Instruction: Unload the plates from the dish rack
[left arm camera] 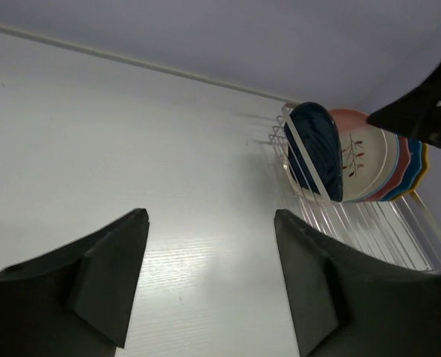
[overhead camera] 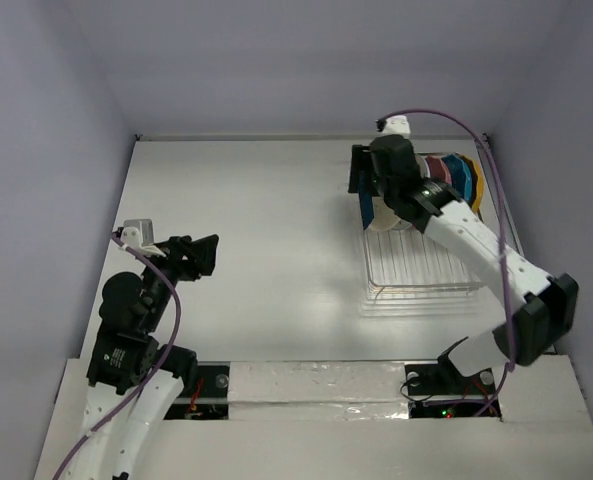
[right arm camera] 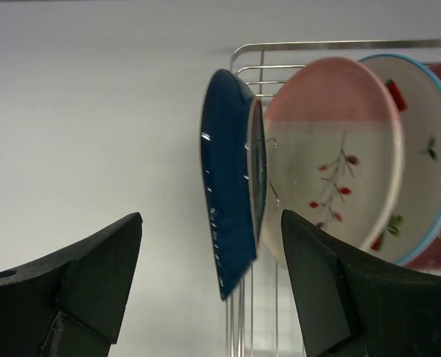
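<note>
We see the plates [overhead camera: 454, 178] standing on edge, packed close, at the far end of the dish rack [overhead camera: 421, 270], near the table's [overhead camera: 256, 200] far right corner. Our right gripper [right arm camera: 211, 217] is wide open and empty, lined up on the outermost dark blue plate [right arm camera: 231, 193]. The left gripper [left arm camera: 210, 213], open and empty, hovers near the left edge. We judge the plates stiff, glossy, slippery and breakable: pinch the top rim and lift straight up.

l hand [left arm camera: 210, 216], r hand [right arm camera: 211, 216]: jaws apart

front plate [right arm camera: 231, 216] — dark blue | next plate [right arm camera: 332, 149] — pink over cream, red sprig | dish rack [overhead camera: 421, 275]: silvery-white wire
</note>
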Robot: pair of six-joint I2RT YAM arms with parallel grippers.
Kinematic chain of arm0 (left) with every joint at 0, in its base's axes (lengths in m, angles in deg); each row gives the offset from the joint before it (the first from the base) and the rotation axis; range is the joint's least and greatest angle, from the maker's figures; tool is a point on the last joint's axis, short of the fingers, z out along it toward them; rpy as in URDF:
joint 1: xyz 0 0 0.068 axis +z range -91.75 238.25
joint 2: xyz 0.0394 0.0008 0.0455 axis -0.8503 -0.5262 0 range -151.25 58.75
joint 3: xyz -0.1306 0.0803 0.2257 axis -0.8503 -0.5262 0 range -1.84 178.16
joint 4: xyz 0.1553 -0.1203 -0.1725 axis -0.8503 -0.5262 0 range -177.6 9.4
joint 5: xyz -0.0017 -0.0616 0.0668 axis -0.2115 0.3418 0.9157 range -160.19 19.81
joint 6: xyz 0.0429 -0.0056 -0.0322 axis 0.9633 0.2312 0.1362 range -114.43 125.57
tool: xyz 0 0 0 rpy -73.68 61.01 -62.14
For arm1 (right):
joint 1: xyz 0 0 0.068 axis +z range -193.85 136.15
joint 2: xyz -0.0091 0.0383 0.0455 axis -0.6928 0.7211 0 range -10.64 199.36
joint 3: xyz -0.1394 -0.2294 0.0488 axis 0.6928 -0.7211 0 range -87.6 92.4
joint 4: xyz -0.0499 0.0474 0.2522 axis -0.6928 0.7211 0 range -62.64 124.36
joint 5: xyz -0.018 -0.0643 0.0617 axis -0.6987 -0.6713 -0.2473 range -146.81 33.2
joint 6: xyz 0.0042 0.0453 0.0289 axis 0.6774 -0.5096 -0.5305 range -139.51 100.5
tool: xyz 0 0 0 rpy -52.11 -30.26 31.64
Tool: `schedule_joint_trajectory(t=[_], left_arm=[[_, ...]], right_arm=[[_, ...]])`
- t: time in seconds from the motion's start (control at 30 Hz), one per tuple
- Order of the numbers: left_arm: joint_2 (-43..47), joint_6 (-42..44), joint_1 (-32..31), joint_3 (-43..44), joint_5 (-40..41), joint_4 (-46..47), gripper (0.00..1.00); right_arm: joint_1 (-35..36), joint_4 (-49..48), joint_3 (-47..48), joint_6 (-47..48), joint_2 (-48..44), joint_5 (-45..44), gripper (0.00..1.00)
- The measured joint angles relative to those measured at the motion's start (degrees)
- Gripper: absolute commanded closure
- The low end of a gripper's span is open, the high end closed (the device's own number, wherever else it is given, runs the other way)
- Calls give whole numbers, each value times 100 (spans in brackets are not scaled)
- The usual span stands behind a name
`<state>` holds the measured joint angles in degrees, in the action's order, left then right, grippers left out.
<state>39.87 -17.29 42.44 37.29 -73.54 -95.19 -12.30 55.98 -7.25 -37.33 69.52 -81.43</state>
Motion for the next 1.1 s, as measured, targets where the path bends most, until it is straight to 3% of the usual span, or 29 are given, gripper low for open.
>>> schedule_joint_trajectory(t=[0.23,0.5,0.7,0.97,1.1], left_arm=[[46,-20,0,0,59,0,24],[103,-20,0,0,57,0,24],[111,-20,0,0,57,0,24],[151,-20,0,0,59,0,24],[184,-22,-39,0,63,0,25]], right_arm=[[225,186,981,175,1655,-796,26],[212,535,1681,400,2732,-1731,40],[214,774,2079,553,3130,-2225,59],[295,1078,2417,918,3473,-2949,93],[354,1169,2490,1161,3517,-3206,100]])
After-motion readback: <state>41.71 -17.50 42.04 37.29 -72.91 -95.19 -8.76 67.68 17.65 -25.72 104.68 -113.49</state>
